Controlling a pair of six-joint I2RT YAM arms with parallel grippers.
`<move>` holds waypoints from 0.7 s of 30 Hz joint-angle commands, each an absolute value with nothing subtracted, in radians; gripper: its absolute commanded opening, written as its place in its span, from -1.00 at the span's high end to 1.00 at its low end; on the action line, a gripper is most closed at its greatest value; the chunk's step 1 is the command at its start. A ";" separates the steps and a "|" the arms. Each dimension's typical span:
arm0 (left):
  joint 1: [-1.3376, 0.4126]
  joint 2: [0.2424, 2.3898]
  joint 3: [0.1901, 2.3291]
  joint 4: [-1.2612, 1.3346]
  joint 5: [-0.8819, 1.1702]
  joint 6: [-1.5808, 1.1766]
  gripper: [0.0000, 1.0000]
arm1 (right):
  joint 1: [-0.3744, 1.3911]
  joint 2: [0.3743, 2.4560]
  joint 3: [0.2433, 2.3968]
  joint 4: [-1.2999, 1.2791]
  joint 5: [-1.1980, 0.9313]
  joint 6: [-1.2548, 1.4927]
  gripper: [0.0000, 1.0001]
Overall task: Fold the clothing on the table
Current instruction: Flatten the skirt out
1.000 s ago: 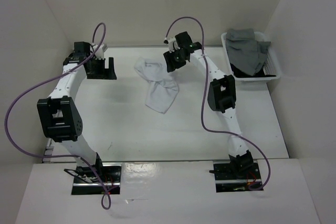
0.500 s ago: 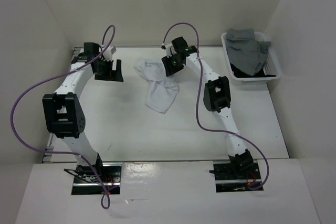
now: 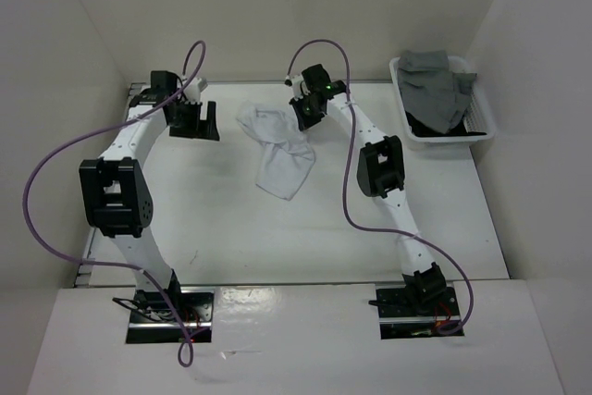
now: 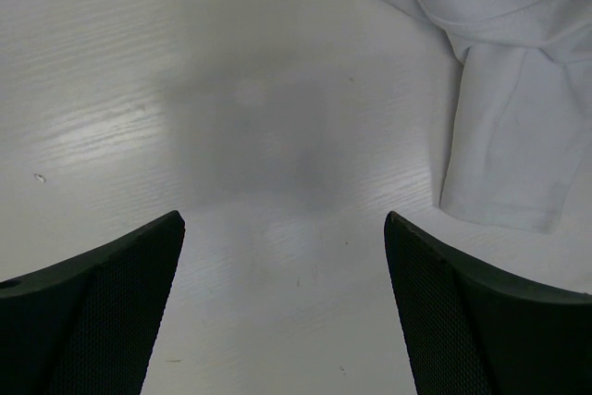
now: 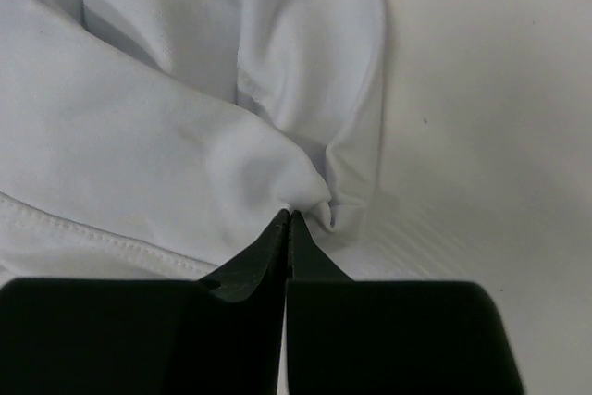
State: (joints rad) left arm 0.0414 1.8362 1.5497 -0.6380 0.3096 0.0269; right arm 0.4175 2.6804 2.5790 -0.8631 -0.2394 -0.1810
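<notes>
The white clothing (image 3: 277,150) lies crumpled at the back middle of the table (image 3: 277,228), a twisted band running from upper left to lower right. My right gripper (image 3: 305,116) sits at its upper right edge. In the right wrist view the jaws (image 5: 290,213) are shut, with a puckered fold of the clothing (image 5: 185,117) pinched at their tips. My left gripper (image 3: 194,120) hovers open over bare table to the left of the clothing. In the left wrist view its fingers (image 4: 284,219) stand wide apart with nothing between them, and the clothing (image 4: 518,90) shows at the upper right.
A white plastic basket (image 3: 449,139) stands at the back right, holding a grey garment (image 3: 437,85) over something black. White walls close in the table at the back and on both sides. Purple cables loop off both arms.
My right gripper moved down onto the clothing's edge and closed on a fold. My left gripper shifted right, toward the clothing, still open.
</notes>
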 commanded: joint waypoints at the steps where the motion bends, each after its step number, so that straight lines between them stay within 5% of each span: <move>1: 0.023 1.882 1.623 -0.632 0.334 0.049 -0.88 | 0.426 2.591 2.596 -0.897 -0.256 -0.186 1.00; 21: -0.060 2.336 2.100 -0.543 0.505 0.083 -0.88 | 0.445 2.224 2.077 -0.859 -0.291 -0.325 1.00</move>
